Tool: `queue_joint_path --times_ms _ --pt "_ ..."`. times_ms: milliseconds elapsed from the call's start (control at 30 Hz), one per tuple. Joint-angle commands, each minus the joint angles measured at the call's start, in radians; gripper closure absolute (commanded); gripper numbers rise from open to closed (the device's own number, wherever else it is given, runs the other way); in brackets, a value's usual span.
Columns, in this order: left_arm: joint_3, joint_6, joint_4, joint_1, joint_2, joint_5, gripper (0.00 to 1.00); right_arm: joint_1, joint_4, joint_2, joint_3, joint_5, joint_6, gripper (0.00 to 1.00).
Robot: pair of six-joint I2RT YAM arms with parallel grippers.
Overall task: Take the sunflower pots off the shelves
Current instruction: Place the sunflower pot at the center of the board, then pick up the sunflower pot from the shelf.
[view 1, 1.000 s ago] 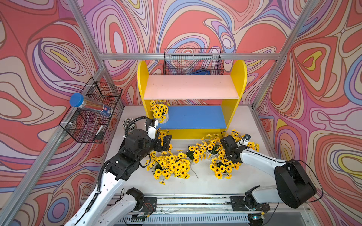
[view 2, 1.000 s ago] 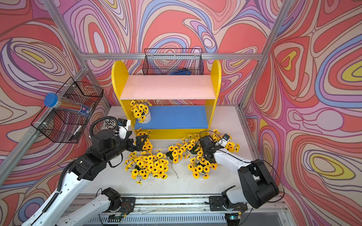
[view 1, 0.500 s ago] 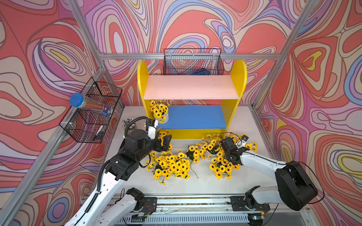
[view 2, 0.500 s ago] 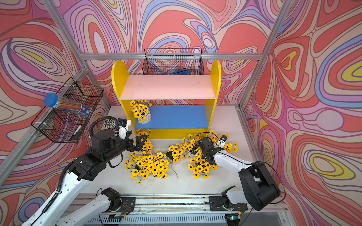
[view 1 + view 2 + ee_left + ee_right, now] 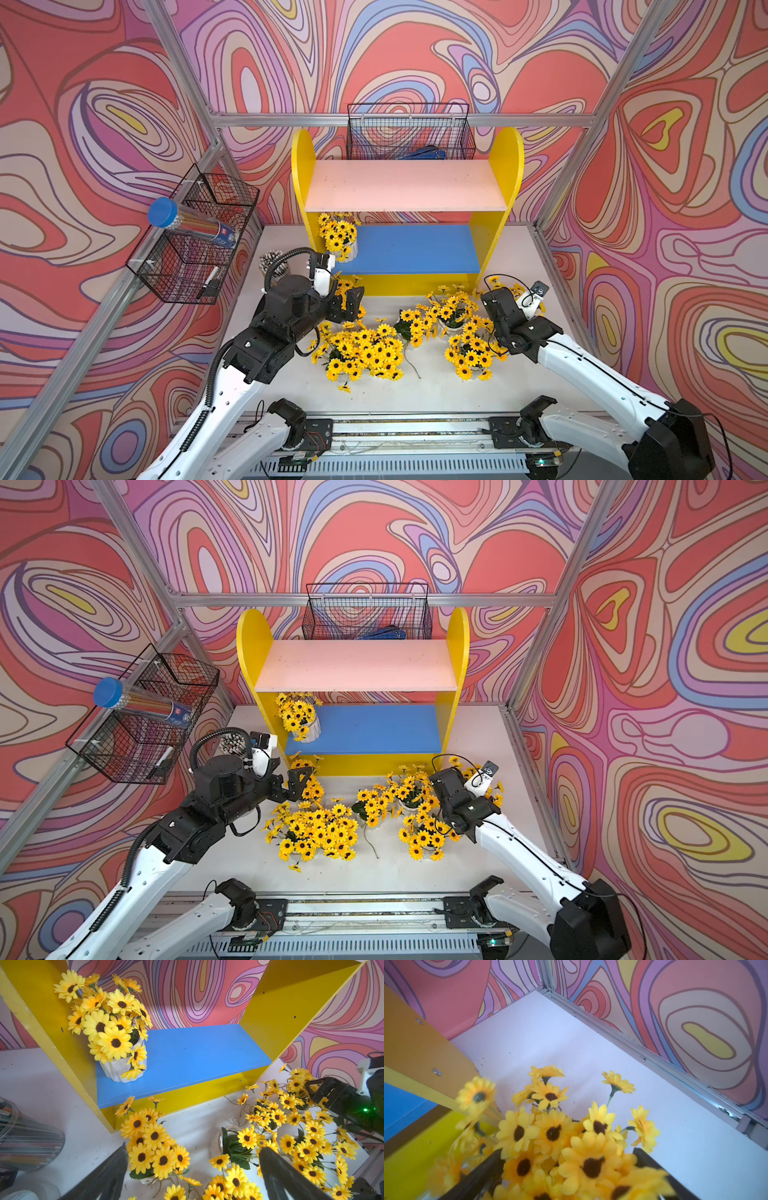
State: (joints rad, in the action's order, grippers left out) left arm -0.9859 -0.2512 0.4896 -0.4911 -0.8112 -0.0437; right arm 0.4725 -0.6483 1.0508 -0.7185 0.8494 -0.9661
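**One pot left on the shelves [image 5: 301,166]**

In both top views, the last pot [image 5: 338,240] stands on the blue board [image 5: 415,249]. The pink board [image 5: 353,665] is bare, and the other pots [image 5: 365,353] crowd the table [image 5: 415,399].

Left wrist: the left tool [image 5: 194,1149] is wide and holds nothing.

Right wrist: the right tool [image 5: 568,1153] is wide, straddling flowers [image 5: 552,1132].

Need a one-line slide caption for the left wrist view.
Open left gripper faces one sunflower pot standing on the blue lower board; other pots crowd the table.

Blurred sunflowers [image 5: 475,1095] in right wrist view; pencil cup [image 5: 27,1136] cut off in left wrist view.
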Motion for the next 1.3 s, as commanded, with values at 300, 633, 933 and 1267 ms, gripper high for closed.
queue_joint_path --times_ms 300,633,933,1267 --pt "0.013 0.004 -0.013 0.001 0.018 0.006 0.00 0.004 -0.061 -0.124 -0.147 0.064 0.246 0.02" --pt "0.010 0.010 -0.010 0.002 0.015 0.024 0.00 0.005 0.020 -0.114 -0.320 -0.075 0.415 0.07" --pt "0.000 0.020 0.013 0.001 0.021 0.114 0.00 0.104 0.239 -0.031 -0.358 -0.436 0.539 0.10" --pt "-0.053 0.001 0.101 0.032 -0.037 0.318 0.00 0.290 0.550 0.365 -0.493 -0.694 0.712 0.06"
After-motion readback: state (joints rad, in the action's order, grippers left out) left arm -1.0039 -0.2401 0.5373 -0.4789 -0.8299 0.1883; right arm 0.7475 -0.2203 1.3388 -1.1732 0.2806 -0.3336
